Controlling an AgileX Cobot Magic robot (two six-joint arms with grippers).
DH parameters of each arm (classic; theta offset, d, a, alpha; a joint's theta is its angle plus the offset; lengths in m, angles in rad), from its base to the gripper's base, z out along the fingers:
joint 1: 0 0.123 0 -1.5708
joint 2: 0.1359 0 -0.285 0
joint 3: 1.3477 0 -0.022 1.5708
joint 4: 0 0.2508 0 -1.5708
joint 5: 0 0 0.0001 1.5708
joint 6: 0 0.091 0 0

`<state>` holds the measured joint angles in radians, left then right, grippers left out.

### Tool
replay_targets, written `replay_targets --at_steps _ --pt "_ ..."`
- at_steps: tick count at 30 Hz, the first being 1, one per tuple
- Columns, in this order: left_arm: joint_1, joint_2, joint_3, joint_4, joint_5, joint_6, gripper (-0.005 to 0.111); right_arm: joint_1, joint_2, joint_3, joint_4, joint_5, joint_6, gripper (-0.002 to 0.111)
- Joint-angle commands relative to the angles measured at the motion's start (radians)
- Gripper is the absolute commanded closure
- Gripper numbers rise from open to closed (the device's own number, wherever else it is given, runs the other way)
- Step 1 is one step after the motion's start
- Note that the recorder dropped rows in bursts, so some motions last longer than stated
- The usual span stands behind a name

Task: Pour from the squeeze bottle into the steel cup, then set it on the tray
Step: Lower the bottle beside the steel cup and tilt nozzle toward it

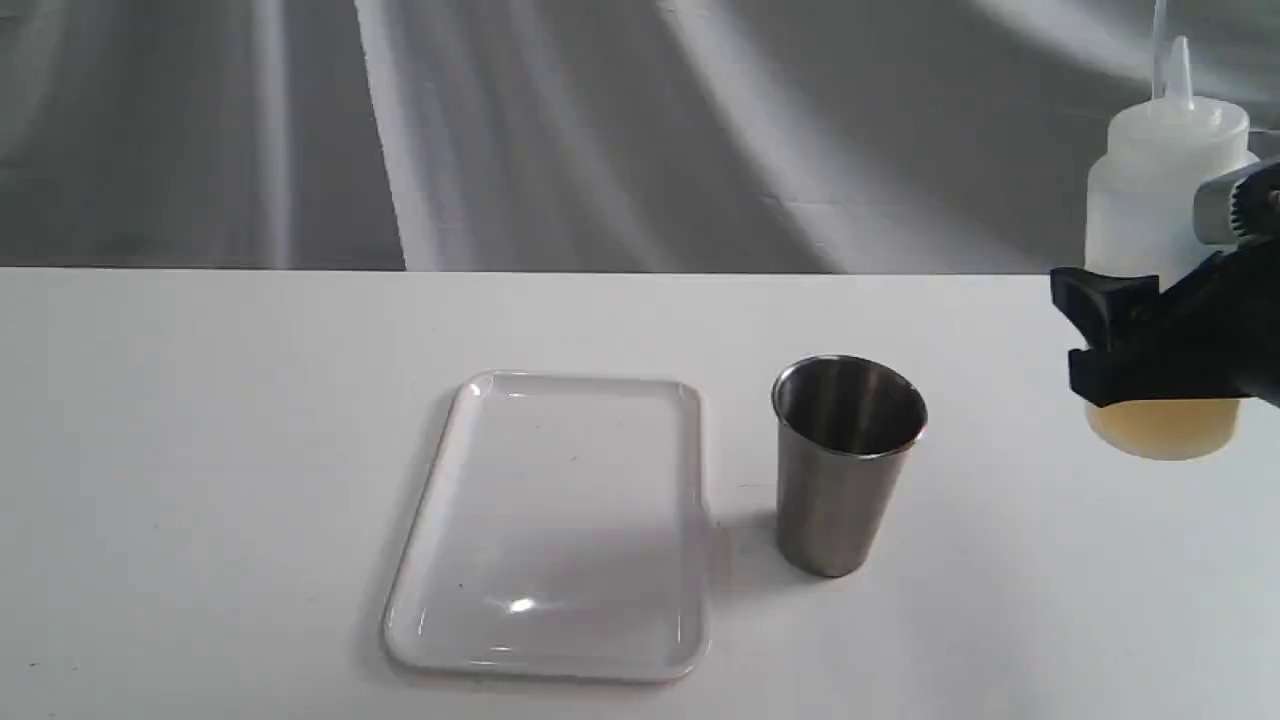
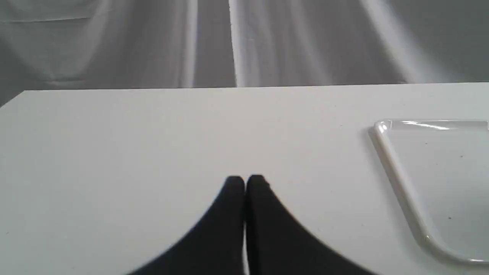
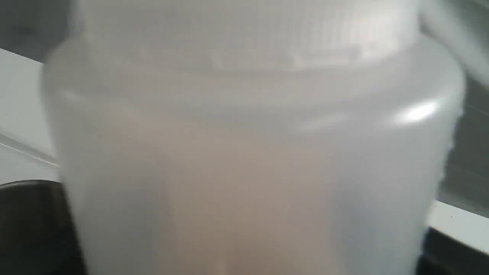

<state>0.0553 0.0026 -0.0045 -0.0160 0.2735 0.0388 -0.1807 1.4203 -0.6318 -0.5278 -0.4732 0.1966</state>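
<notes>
At the far right of the exterior view my right gripper [image 1: 1150, 345] is shut on the squeeze bottle [image 1: 1160, 190], gripping its lower half. The bottle stands upright, its nozzle pointing up and a band of amber liquid at its bottom. I cannot tell whether its base touches the table. Its frosted body [image 3: 252, 152] fills the right wrist view. The steel cup [image 1: 845, 465] stands upright on the table, left of the bottle and apart from it. The white tray [image 1: 555, 520] lies flat left of the cup, with nothing on it. My left gripper [image 2: 245, 183] is shut on nothing, well above bare table left of the tray [image 2: 401, 179].
A grey draped cloth [image 1: 600, 130] hangs behind the table's far edge. The white table [image 1: 200, 450] stretches bare on the left side.
</notes>
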Motion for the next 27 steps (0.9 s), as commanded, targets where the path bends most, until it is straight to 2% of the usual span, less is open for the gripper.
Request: replay_targets --at_steps 1,18,27 --pt "-0.008 -0.003 0.004 -0.001 -0.008 -0.004 0.107 -0.009 -0.004 0.002 -0.003 -0.039 0.003 0.108" --pt "-0.008 -0.003 0.004 -0.001 -0.008 -0.002 0.107 -0.009 0.078 0.002 -0.062 -0.089 -0.068 0.108" --pt "-0.008 -0.003 0.004 -0.001 -0.008 -0.004 0.107 -0.041 0.111 0.002 -0.064 -0.084 -0.245 0.108"
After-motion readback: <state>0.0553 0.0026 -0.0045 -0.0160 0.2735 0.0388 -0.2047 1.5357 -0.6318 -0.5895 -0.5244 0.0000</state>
